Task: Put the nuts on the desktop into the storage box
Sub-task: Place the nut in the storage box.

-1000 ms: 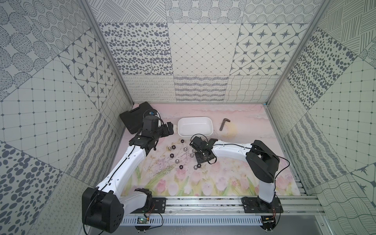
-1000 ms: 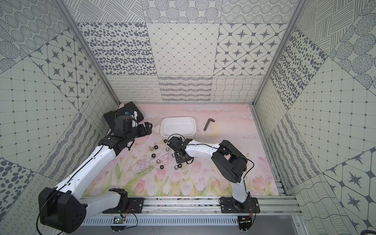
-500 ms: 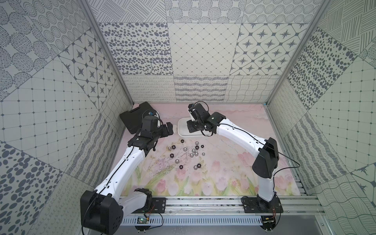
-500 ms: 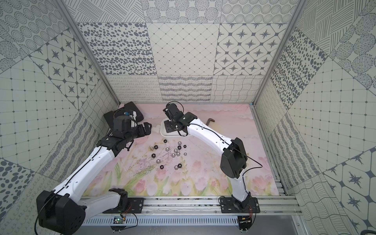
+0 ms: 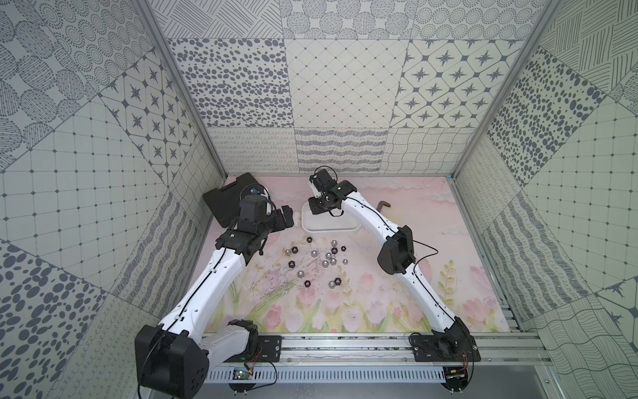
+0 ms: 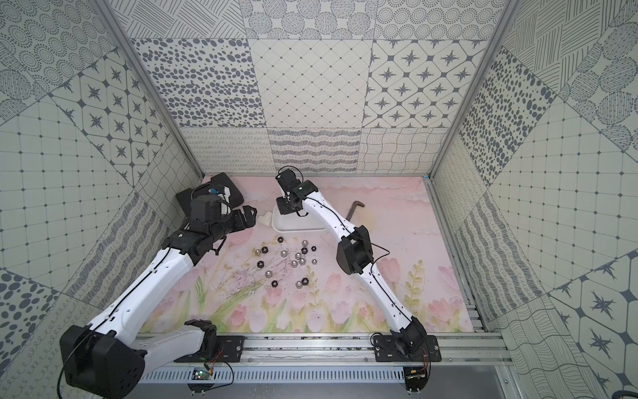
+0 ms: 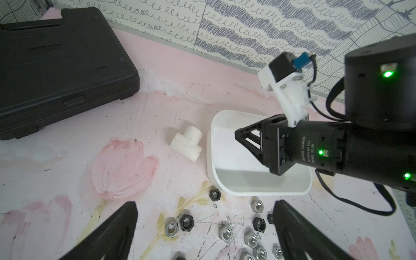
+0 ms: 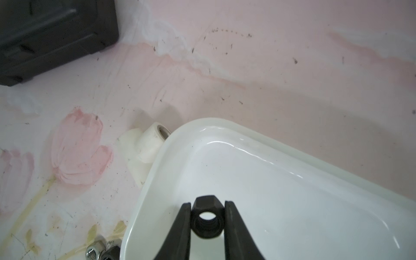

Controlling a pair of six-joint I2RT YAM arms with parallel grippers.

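- Now a black nut [image 8: 203, 228] sits pinched flat-to-flat between the jaws of the right tool [image 8: 207, 203], clear above the glossy floor of the storage box [image 8: 202, 126], near the box's end beside the white T-fitting [image 7: 186, 146].
- A second ago that tool was low among the scattered nuts in the middle of the worktop [image 5: 431, 241]. It has since lifted and swung across to the box, so the pick and the carry look done and only the release is left.
- No nut shows in the parts of the box that can be seen, though the right tool hides some of the floor. This is probably the first delivery.
- The other nuts [image 5: 328, 256], black and silver mixed, lie loose on the worktop just in front of the box, so most of the job remains.
- The left tool [image 7: 204, 202] hangs with its jaws spread wide and nothing between them, high above the worktop to the left of the box, barely shifted over the last second.
- The black case [image 7: 56, 67] and the hex key [image 5: 383, 206] lie off to either side, out of the way.
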